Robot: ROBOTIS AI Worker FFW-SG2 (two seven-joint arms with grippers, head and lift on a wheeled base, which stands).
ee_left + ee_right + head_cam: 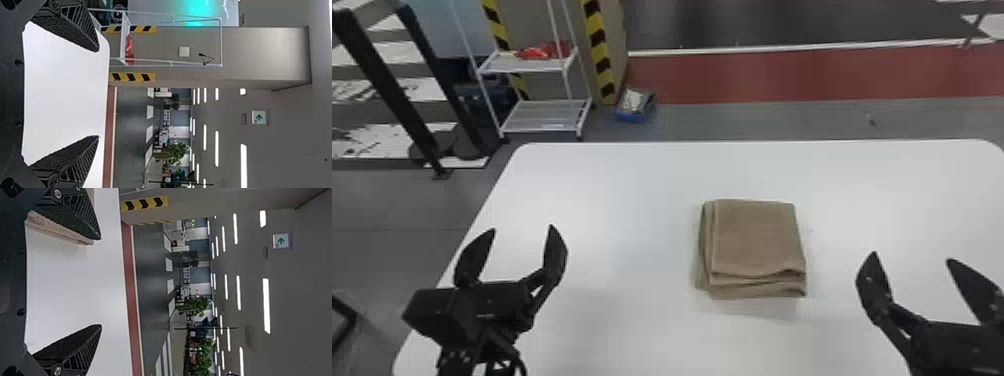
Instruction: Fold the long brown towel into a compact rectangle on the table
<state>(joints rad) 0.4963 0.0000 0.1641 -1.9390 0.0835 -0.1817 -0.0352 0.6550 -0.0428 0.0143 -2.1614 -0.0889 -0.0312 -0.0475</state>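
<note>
1. Worktop [612, 200]: white, broad, rounded at the far corners. It carries the brown towel [757, 240], which lies flat, a little right of the middle in the head view, well in from the far edge.
2. Left fingers [555, 255]: spread wide, nothing between them, above the near left part of the worktop, well apart from the cloth.
3. Right fingers [872, 282]: also spread wide and empty, above the near right part, to the right of the towel and not touching it.
4. Towel, whole: a compact, stacked packet, nearly rectangular. The long shape is gone; several layers sit one on another. Main folding judged complete, or very close to it.
5. Near side of packet: layer edges show as stepped lips, the lower ones reaching out past the top panel. The upper lip bows slightly towards the right corner.
6. Left side: a narrow strip of under-layer peeks out beside the top panel. Small misalignment only.
7. Left to do, by judgement: at most a light squaring or pressing of the near and left edges. Both hands being free of cloth fits a finished job; a careless nudge could skew the stack.
</note>
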